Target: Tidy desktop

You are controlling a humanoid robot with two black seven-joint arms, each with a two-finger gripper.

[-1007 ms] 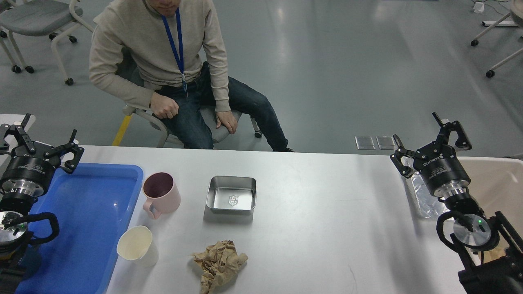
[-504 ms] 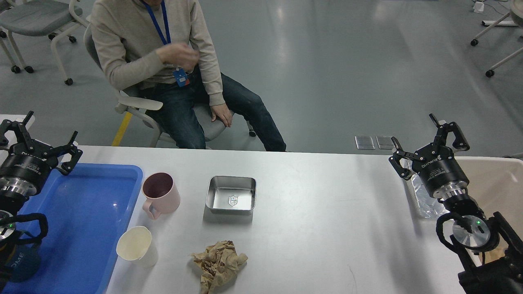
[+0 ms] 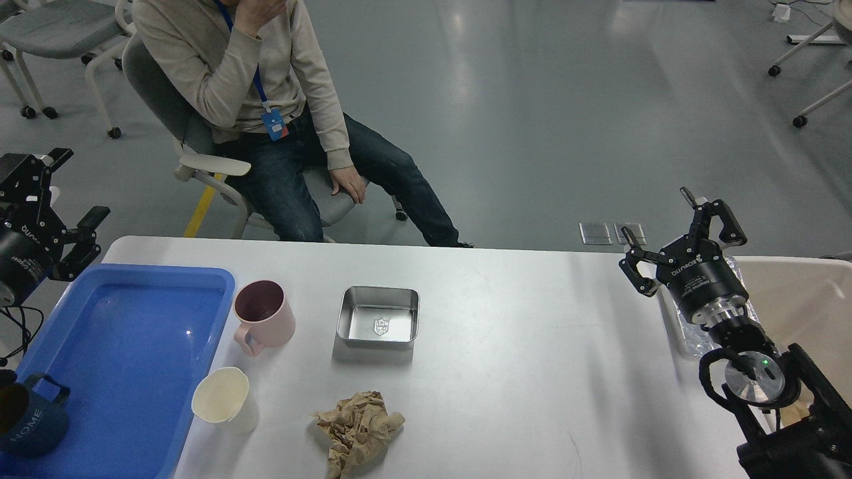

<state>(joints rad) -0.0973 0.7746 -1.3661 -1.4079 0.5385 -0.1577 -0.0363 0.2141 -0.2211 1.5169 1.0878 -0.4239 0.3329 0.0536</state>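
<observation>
The white desktop [image 3: 532, 372] carries a pink mug [image 3: 263, 319], a cream paper cup [image 3: 223, 399], an empty metal box [image 3: 379, 318] and a crumpled brown paper [image 3: 359, 429]. A blue tray [image 3: 133, 359] lies at the left with a dark blue mug [image 3: 26, 416] in its near corner. My left gripper [image 3: 56, 199] is open and empty, past the table's far left corner. My right gripper [image 3: 672, 223] is open and empty above the table's right end, over a clear plastic package [image 3: 692, 319].
A beige bin [image 3: 805, 299] stands at the right end, behind my right arm. A seated person [image 3: 266, 100] in a beige sweater sits just beyond the far table edge, hand raised to the face. Office chairs stand on the grey floor.
My left arm has pulled back to the left off the tray, uncovering the dark blue mug. My right gripper has shifted slightly left. The person leaned back and raised a hand.
</observation>
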